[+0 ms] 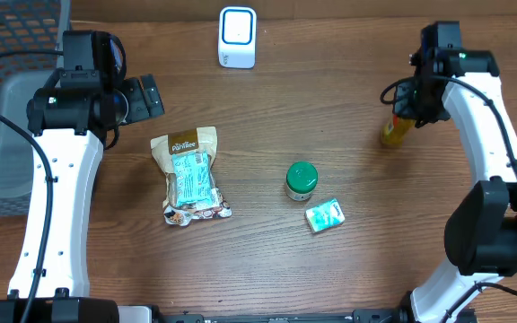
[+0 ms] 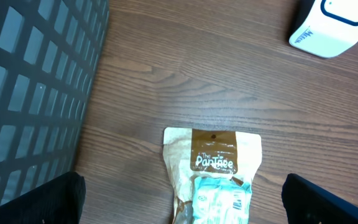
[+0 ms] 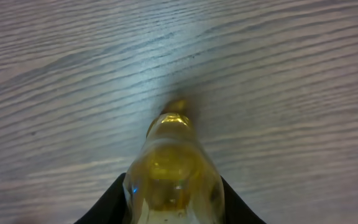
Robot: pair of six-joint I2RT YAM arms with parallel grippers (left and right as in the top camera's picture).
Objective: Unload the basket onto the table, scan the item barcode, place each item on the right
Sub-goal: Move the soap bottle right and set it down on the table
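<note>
The right tool is gripping a yellow plastic bottle at the right of the wooden table, far from the white scanner. The left tool is hanging open over a tan pouch reading "Pantree".

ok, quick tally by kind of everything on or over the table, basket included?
bag: 1
jar: 1
packet: 1
bottle: 1
scanner: 1
basket: 1
total: 6
</note>
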